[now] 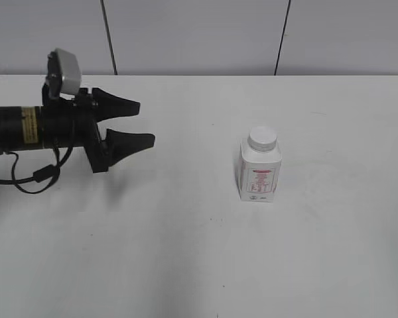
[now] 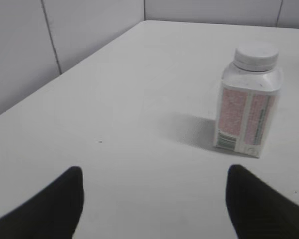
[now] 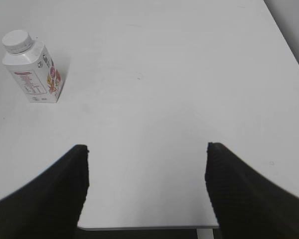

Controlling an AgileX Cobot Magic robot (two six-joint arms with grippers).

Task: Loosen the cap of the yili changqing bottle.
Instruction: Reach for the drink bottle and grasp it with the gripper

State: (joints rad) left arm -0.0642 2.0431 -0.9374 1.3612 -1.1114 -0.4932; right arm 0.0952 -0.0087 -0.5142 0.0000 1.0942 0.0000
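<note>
Nothing started: yili changqing bottle (image 1: 260, 167) stands upright mid-bench (image 1: 186, 252), cap (image 1: 262, 138) on, untouched. Left pincer (image 1: 133, 124) gapes empty, well apart. Right pincer (image 3: 147, 164) likewise spread, empty.

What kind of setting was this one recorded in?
Probably a lab or test bench: a bare white table, plain grey wall panels behind it, and one bottle as the only prop.
</note>
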